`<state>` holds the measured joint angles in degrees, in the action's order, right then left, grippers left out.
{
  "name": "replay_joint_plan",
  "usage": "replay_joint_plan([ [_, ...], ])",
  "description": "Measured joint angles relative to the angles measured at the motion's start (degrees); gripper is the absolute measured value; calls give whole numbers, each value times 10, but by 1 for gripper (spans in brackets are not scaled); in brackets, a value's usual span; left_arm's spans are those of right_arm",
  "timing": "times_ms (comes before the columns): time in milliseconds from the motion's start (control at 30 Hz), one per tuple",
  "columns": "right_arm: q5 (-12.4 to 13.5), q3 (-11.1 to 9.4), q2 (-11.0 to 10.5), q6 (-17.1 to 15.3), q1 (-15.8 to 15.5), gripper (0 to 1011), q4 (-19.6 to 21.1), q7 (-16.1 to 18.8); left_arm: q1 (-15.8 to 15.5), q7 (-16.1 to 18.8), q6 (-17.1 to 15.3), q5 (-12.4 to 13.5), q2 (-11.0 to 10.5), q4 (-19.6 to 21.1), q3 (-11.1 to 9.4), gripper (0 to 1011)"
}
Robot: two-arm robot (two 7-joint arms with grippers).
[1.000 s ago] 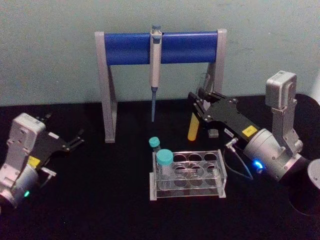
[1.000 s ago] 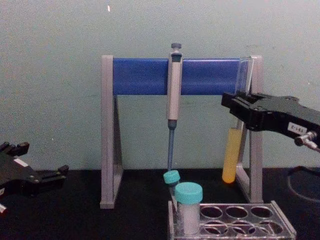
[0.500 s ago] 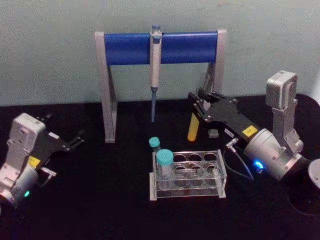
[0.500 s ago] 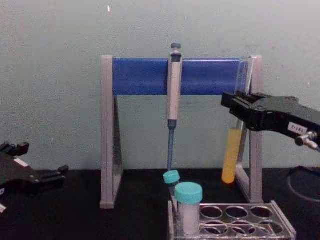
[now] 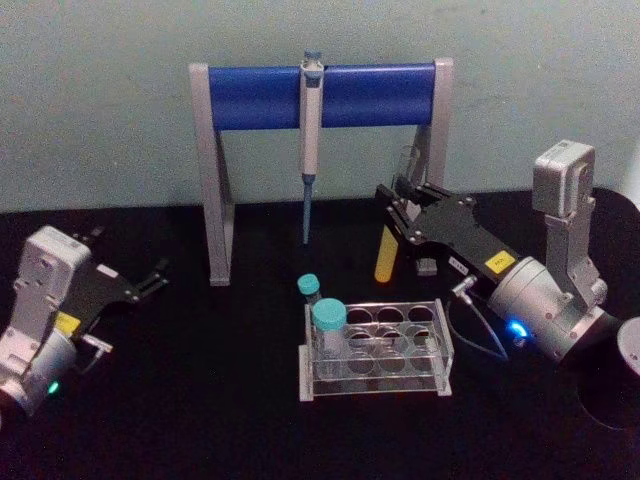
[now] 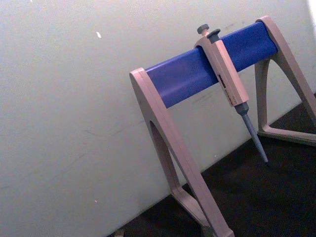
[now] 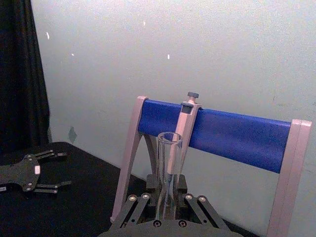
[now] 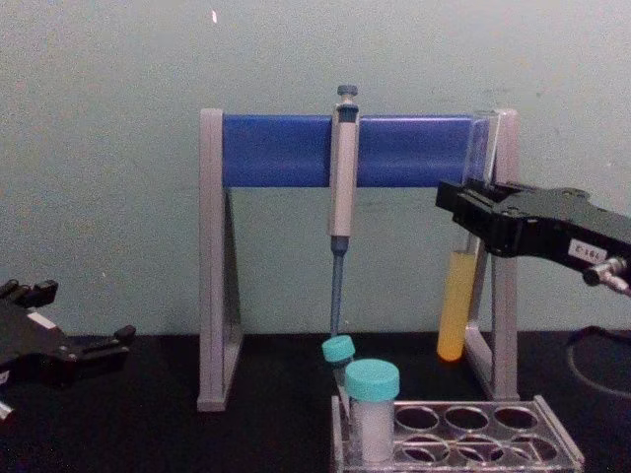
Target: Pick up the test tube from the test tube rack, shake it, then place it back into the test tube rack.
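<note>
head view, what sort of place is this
Probably a lab bench: a pipette on a stand, a test tube rack with teal-capped tubes, and the right gripper holding a test tube of yellow liquid.

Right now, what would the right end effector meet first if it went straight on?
Likely the pipette stand: the right end effector, shut on the test tube, points at it, near the hanging pipette; depth is unclear.
</note>
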<state>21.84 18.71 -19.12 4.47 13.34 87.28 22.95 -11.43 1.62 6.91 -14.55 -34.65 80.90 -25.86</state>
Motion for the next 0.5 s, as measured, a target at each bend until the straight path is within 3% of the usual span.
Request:
replay_joint_plan([
  [500,20,-3,-19,-1,-18,233,24,24,0,0,0,0,0,0,0,1001],
])
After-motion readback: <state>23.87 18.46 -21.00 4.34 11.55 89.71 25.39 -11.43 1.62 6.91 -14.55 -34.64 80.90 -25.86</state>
